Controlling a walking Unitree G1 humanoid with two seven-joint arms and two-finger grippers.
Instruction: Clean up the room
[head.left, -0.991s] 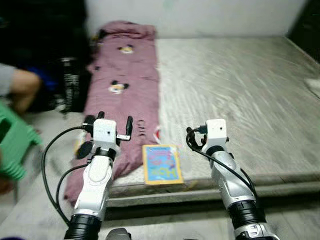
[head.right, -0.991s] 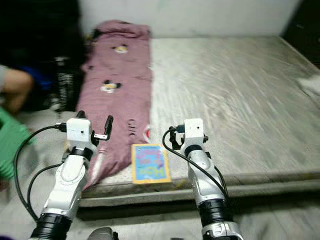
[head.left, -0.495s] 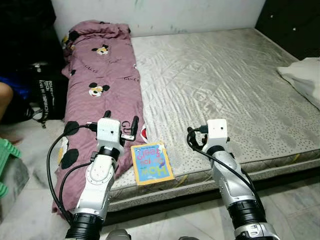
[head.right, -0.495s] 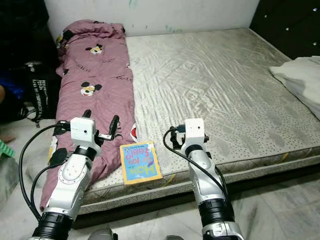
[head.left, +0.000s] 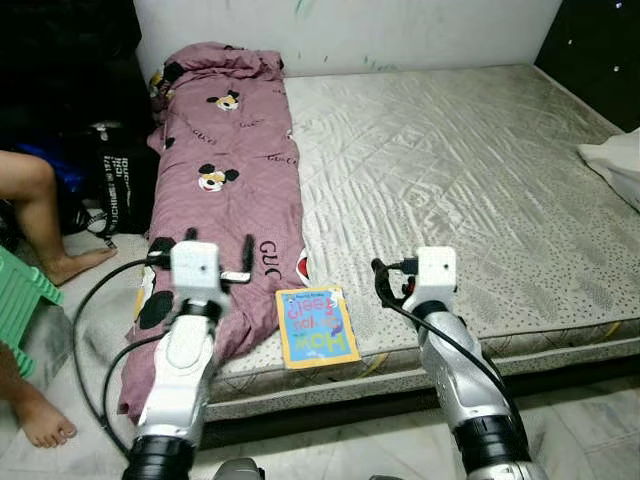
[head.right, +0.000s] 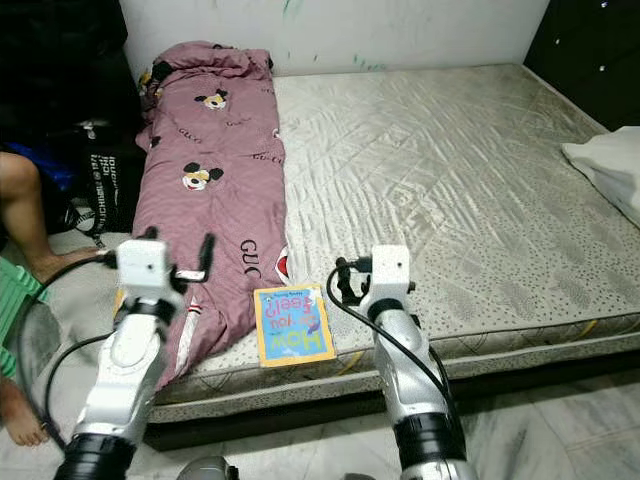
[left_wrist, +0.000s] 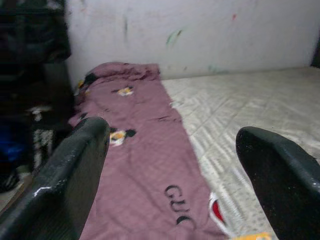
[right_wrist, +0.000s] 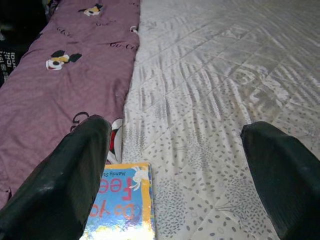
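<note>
Blue-and-yellow book (head.left: 317, 327) lies flat on the mattress (head.left: 470, 190) at its near edge, just beside the lower end of the maroon blanket (head.left: 225, 190), between the two arms. Judged from its appearance, it is a thin, light picture book with a glossy cover, stiff enough to lift by one edge but likely slippery; the edge nearest the mattress border appears the best place to take hold, since the soft surface beneath would give under a finger. Cover lettering is partly legible in the right wrist view, where "FEE" and smaller words can be made out; the full title cannot be confirmed. The blanket carries cartoon mouse heads and the printed letters "GUC". Left gripper (head.left: 218, 238) hovers above the blanket's lower end, fingers spread, holding nothing. Right gripper (right_wrist: 175, 165) hangs over the mattress just beside the book, fingers likewise spread and empty. A person's bare leg (head.left: 45, 215) stands beyond the blanket, off the mattress.
</note>
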